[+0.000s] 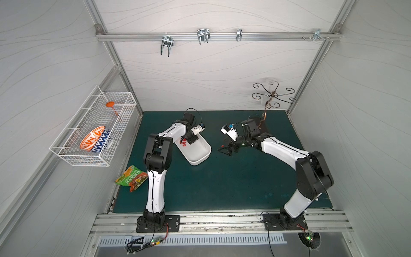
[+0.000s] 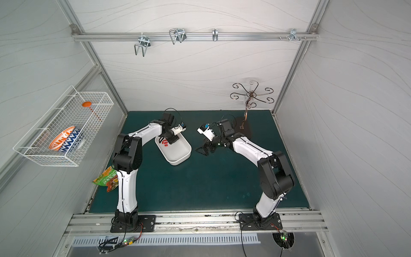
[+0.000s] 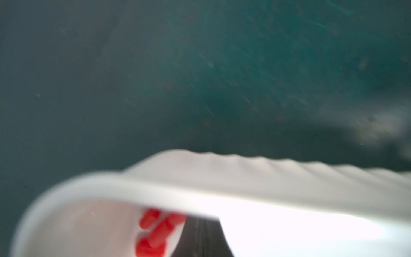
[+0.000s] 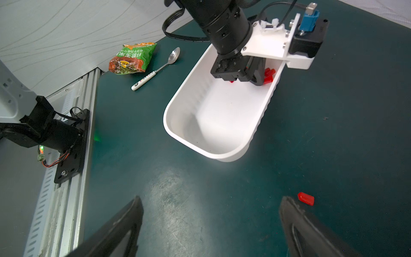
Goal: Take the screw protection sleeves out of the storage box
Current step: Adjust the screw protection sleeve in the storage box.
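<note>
Where a white wire basket [image 1: 77, 156] hangs on the left wall and a crinkled foil snack bag [image 1: 132, 178] lies on the matte green mat [image 1: 222, 189], nothing concerns the job. Next comes the storage box [image 1: 200, 160], a glossy white tub with rounded corners and a ribbed outer wall. The left gripper [image 4: 232, 80] reaches into its far end, jaws together. A red speck shows at its tips, but whether it is clamped I cannot tell. Beside it several screw protection sleeves [image 4: 269, 75], small smooth red caps, lie inside. Farther right, the right gripper [image 4: 211, 199] hovers wide apart and empty, with one loose sleeve [image 4: 306, 198] on the mat just beside a finger. I judge the work early, with most sleeves not yet out.
</note>
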{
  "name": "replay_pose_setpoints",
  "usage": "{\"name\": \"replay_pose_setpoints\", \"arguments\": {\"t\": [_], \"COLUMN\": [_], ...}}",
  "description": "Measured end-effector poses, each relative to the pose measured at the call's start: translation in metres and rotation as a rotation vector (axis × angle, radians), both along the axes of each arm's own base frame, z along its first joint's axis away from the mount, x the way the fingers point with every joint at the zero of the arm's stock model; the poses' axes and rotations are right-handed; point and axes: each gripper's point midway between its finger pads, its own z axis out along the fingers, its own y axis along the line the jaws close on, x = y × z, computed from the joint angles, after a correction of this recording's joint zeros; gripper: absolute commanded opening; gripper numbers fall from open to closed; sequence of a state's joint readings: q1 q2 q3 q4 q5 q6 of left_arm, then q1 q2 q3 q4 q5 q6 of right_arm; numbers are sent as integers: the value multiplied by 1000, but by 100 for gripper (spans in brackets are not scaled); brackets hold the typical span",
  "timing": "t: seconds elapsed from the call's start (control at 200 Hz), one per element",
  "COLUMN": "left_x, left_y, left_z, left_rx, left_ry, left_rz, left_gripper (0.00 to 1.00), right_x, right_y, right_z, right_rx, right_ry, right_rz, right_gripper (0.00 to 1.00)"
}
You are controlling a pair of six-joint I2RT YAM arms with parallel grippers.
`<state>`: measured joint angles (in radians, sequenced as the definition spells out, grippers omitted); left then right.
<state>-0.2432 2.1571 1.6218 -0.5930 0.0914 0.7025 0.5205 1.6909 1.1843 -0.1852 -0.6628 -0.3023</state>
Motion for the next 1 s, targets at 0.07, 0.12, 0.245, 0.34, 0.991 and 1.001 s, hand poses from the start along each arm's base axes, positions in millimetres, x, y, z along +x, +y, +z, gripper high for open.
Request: {"name": "replay_pose_setpoints", "arguments": {"t": [0.07, 0.12, 0.245, 0.34, 0.991, 1.001], "left_x": [-8, -12, -13, -7, 25, 25], "left_y": [-1, -2, -5, -6, -3, -3], "left_z": [4, 9, 28, 35, 3, 2], "left_rx": [-20, -36, -68, -76, -8, -7], "left_ry": [8, 7, -25, -58, -56, -55], "left_rz": [4, 9, 23, 31, -2, -2], "left_gripper": [0, 0, 0, 14, 34, 33], "right_x": [0, -1, -1, -1, -1, -1], "right_y": [0, 0, -1, -1, -3, -3], "right_z": [0, -1, -1, 0, -1, -1], "right_rx": [-2, -3, -4, -4, -6, -6], "right_ry": [3, 5, 7, 5, 11, 11], "right_rz": [0, 0, 0, -1, -5, -5], "right_gripper": [99, 99, 99, 99, 99, 99]}}
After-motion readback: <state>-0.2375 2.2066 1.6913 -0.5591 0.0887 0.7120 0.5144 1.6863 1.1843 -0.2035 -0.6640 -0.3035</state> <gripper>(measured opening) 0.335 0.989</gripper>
